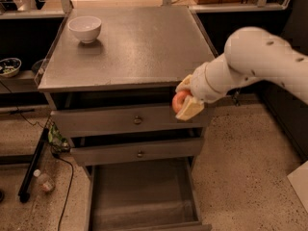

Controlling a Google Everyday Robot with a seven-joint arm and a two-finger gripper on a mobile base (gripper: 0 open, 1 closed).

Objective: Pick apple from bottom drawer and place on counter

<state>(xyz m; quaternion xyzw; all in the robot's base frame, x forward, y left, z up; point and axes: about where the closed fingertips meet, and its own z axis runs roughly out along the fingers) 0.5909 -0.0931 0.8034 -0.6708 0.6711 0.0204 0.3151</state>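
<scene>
Pinching the apple [180, 101], jaws hang in front of the shiny counter [139, 52] (white bowl [84, 28] on top), above speckled floor [240, 158].

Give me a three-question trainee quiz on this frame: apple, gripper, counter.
1. True or false: the apple lies on the floor of the open bottom drawer.
2. Where is the gripper? A: in front of the top drawer, just below the counter edge. B: inside the bottom drawer. C: above the counter's middle.
3. Fill in: at the counter's far left corner stands a white ____.
Key: 1 false, the jaws are shut on it in mid-air; 2 A; 3 bowl.
</scene>
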